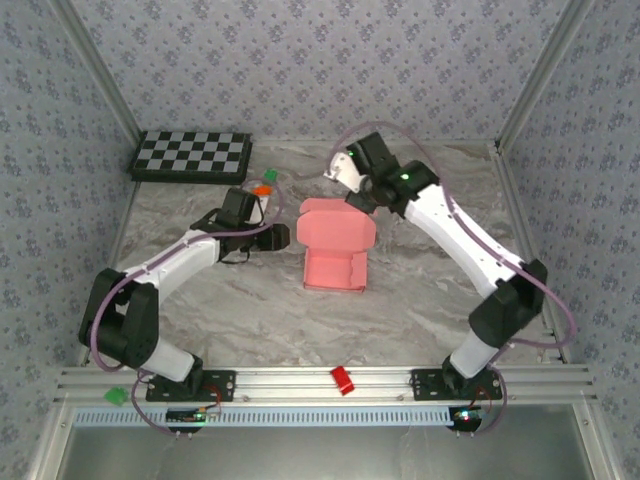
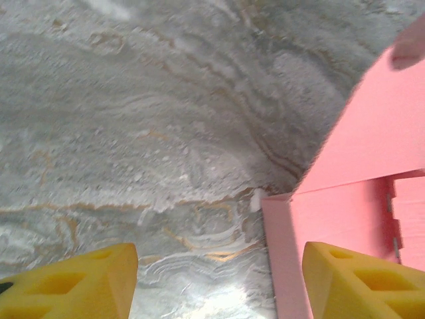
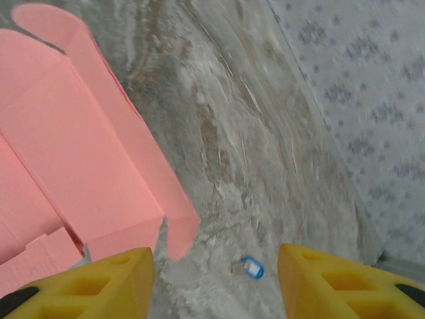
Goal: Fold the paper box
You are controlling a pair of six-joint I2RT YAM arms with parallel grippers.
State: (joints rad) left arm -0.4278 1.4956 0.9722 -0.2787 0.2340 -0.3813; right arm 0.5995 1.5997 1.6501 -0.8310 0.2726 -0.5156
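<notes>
Pink thin card is sitting at the middle of the marbled table (image 1: 200, 310). The paper box (image 1: 335, 250) is lying half-formed, its near part standing up as a shallow tray with low walls and its far panel reaching toward 12 o'clock with rounded tabs at its corners. I am watching the left gripper (image 2: 216, 286) hovering at the box's 9 o'clock, yellow fingers (image 2: 73, 282) spread wide and holding nothing, one fingertip over the pink wall. The right gripper (image 3: 216, 286) is hanging at the box's 1 o'clock, its jaws likewise apart over bare table, with the card's edge just beside one finger.
</notes>
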